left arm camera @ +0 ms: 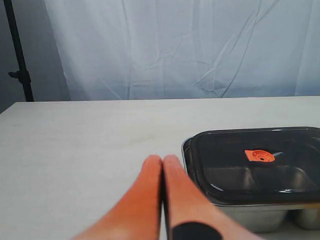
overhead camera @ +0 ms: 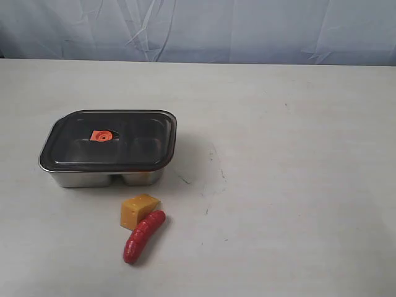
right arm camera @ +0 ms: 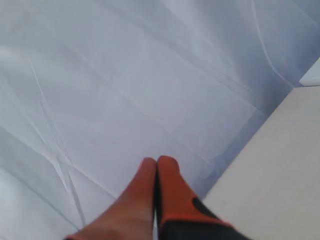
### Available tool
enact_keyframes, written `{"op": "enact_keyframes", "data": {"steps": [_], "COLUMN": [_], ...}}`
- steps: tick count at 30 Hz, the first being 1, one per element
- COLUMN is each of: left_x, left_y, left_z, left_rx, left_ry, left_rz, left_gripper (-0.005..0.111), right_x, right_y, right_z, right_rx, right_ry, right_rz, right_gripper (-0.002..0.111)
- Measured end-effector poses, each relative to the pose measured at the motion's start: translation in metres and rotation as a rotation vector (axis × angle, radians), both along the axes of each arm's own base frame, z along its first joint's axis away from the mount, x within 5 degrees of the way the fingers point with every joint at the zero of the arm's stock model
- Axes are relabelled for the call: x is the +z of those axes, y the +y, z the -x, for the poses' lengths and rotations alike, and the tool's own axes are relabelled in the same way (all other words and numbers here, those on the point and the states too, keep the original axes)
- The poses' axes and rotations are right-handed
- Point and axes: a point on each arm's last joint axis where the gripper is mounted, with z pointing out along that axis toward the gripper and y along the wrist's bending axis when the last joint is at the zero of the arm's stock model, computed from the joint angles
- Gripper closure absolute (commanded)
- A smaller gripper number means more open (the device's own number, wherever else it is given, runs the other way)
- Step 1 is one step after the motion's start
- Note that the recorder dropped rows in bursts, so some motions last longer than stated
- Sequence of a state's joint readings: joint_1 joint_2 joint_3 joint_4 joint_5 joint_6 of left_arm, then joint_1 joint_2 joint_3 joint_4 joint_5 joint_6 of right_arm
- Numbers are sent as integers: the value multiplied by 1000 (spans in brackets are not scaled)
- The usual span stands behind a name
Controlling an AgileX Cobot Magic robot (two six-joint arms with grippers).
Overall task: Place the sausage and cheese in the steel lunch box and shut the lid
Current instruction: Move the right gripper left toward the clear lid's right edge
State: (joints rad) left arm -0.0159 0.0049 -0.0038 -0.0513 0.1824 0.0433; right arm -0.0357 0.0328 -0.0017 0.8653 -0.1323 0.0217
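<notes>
Because the lid (overhead camera: 111,137) sits closed on the steel lunch box (overhead camera: 93,178), I judge that the first move must be to take it off, and only after that the food can go in. The box stands on the left part of the surface (overhead camera: 297,185) in the exterior view. Through the dark lid the two compartments are visible and both look empty; the orange valve (overhead camera: 101,135) sits near the middle of the lid.

The left fingers (left arm camera: 150,172) are pressed together and hold nothing. In the left wrist view the box lies well ahead of and below their tips and to one side, not near. The right fingers (right arm camera: 167,175) are also pressed together and empty; their camera sees only the cloth backdrop (right arm camera: 125,75) and an edge of the surface, no task thing. So the left arm seems the nearer one for the lid.

The cheese (overhead camera: 138,210) lies on the surface just in front of the box. The sausage (overhead camera: 143,236) lies beside it on the camera side, one end at the wedge. In the exterior view its long axis runs diagonally, from lower left to upper right.
</notes>
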Motion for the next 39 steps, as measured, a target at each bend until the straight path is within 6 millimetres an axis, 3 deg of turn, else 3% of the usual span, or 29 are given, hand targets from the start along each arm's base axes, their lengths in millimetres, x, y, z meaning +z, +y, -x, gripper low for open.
{"op": "enact_keyframes", "data": {"steps": [3,7,11,14,17,19,20,21,22,23,25,26,29,31,33,37,39], "left_x": [0,0,0,0,0,0,0,0,0,0,0,0,0,0,0,0,0], "left_y": [0,0,0,0,0,0,0,0,0,0,0,0,0,0,0,0,0], "left_z": [0,0,0,0,0,0,0,0,0,0,0,0,0,0,0,0,0], "left_rx": [0,0,0,0,1,1,1,1,1,1,1,1,1,1,1,1,1], "left_ry": [-2,-2,-2,-2,-4,-4,-4,-4,-4,-4,-4,-4,-4,-4,-4,-4,-4], "left_rz": [-2,-4,-4,-4,-4,-4,-4,-4,-4,-4,-4,-4,-4,-4,-4,-4,-4], "left_gripper": [107,107,107,107,107,107,107,107,107,107,107,107,107,107,107,107,107], "right_x": [1,4,35,61,99,124,139,141,133,126,95,74,11,-32,-62,-104,-114], "right_y": [-4,-3,2,8,16,19,20,22,25,28,41,50,75,89,101,128,145], "right_z": [1,1,0,-12,-50,-92,-123,-142,-181,-200,-253,-275,-311,-326,-332,-335,-336], "right_rx": [-19,12,56,115,194,247,292,327,418,473,702,837,1224,1359,1403,1470,1494], "right_ry": [-46,-59,-72,10,209,337,403,452,561,609,699,719,702,697,722,767,764], "right_rz": [-202,-279,-232,-154,49,214,308,345,385,399,378,310,66,-89,-131,-162,-191], "right_gripper": [109,109,109,109,109,109,109,109,109,109,107,101,70,63,61,60,60]}}
